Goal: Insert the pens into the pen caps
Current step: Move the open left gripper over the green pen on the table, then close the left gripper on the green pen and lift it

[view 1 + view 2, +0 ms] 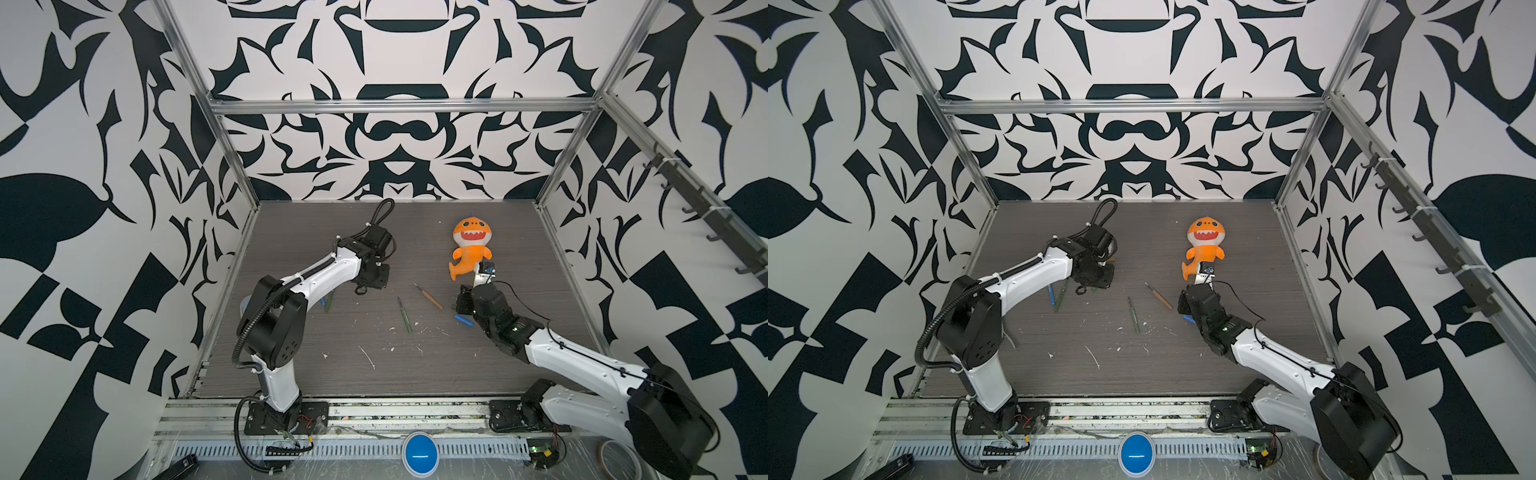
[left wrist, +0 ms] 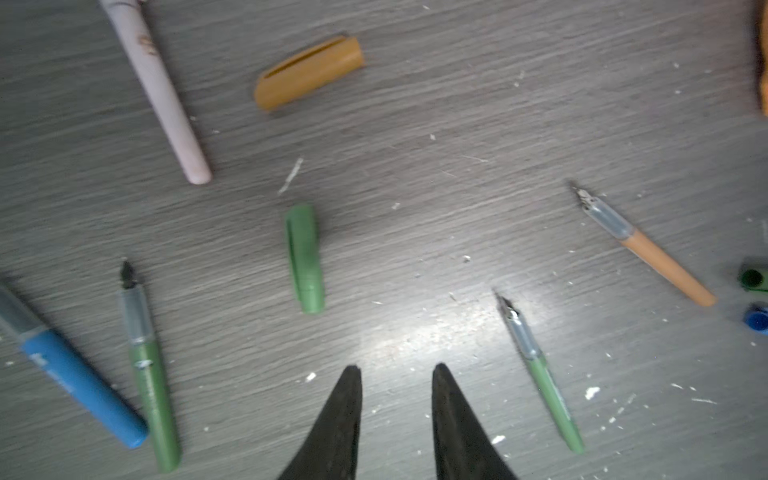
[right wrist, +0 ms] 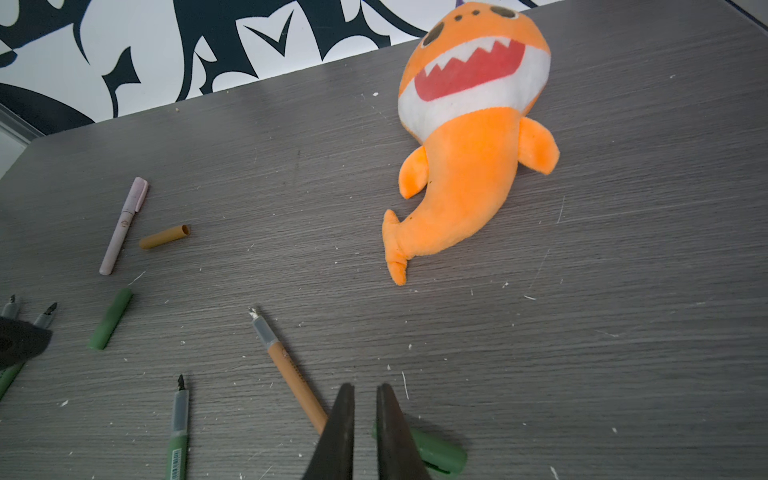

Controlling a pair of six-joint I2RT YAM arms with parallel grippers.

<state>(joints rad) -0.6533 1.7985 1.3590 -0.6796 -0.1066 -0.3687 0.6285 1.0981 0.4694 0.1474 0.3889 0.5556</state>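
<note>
Uncapped pens and loose pen caps lie scattered over a grey wood-grain tabletop [image 1: 436, 374] flecked with white scraps. The left gripper [image 2: 397, 368] hovers above a bare patch, its fingers [image 2: 345, 415] parted with nothing between them. A green cap [image 2: 305, 257] lies just ahead of them, with a mustard cap [image 2: 309, 72] and a capped pale pink pen [image 2: 158, 91] beyond it. On one side of those fingers a blue pen [image 2: 79, 382] and a green pen [image 2: 149, 374] lie close side by side. On the other side lie a second green pen [image 2: 540, 374] and an orange pen [image 2: 648, 249], both with bare nibs; in both top views these two lie near mid-tabletop, between the arms. The right gripper [image 3: 365, 386] is low over the tabletop by the orange pen's rear end, its fingers [image 3: 340, 424] drawn together and holding nothing that shows. A further green cap [image 3: 440, 453] lies just behind them; whether it touches them cannot be told. A blue cap [image 1: 463, 321] lies beside that gripper in a top view. An orange shark plush [image 3: 469, 137] lies toward the back wall.
</note>
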